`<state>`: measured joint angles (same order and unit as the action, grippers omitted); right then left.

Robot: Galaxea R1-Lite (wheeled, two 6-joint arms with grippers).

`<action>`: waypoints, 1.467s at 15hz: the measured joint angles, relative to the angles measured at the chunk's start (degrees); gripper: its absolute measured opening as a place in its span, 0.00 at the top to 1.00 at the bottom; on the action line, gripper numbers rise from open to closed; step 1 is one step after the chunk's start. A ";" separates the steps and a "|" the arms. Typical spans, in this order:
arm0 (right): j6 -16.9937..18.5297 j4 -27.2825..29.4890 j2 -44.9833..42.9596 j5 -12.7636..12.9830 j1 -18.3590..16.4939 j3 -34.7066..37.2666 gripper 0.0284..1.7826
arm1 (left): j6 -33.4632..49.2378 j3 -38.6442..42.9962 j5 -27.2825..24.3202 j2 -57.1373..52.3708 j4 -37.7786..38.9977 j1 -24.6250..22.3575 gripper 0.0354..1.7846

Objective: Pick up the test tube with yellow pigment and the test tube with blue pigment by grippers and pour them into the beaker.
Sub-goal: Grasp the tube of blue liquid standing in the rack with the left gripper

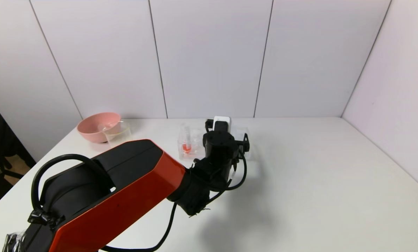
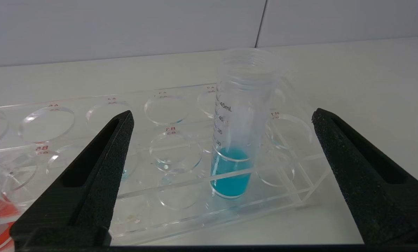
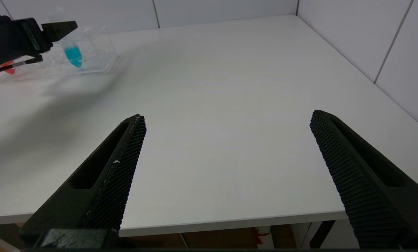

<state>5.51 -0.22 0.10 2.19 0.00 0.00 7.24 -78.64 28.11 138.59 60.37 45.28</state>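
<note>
My left gripper (image 2: 223, 175) hangs wide open over the clear rack (image 2: 89, 140) in the middle of the counter (image 1: 317, 175), holding nothing. Between its fingers (image 2: 100, 168), but not touching them, the test tube with blue pigment (image 2: 242, 133) stands upright in a rack hole, mouth up, blue liquid at its rounded bottom. A tube of red liquid (image 1: 186, 147) stands at the rack's other end. The pink bowl (image 1: 98, 126) and beaker (image 1: 117, 132) sit close together on my left. My right gripper (image 3: 226, 168) waits open and empty at the counter's near edge.
</note>
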 joint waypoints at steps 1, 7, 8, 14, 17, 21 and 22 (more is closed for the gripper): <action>0.00 0.00 0.00 0.00 0.00 0.00 0.04 | 0.00 -1.16 0.06 0.77 -0.73 0.00 0.01; 0.00 -0.02 0.00 0.00 0.00 0.00 0.04 | 0.00 -5.78 2.54 3.02 -1.33 -0.44 0.01; 0.00 0.00 0.00 0.00 0.00 0.00 0.04 | -0.07 -6.00 2.54 3.06 -1.41 -0.51 0.01; 0.00 0.00 0.00 0.00 0.00 0.00 0.04 | -0.30 -6.28 2.65 3.38 -2.13 -0.52 0.01; 0.00 0.00 0.00 0.00 0.00 0.00 0.04 | -0.35 -6.39 2.62 3.69 -2.49 -0.55 0.13; -0.02 0.00 0.00 0.00 0.00 0.00 0.04 | -0.44 -6.44 2.60 3.79 -2.52 -0.55 0.49; 0.00 0.00 0.00 0.00 0.00 0.00 0.04 | -0.49 -6.44 2.56 3.79 -2.52 -0.49 0.59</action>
<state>5.51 -0.22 0.10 2.19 0.00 0.00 6.75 -85.08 30.67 142.39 57.84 44.79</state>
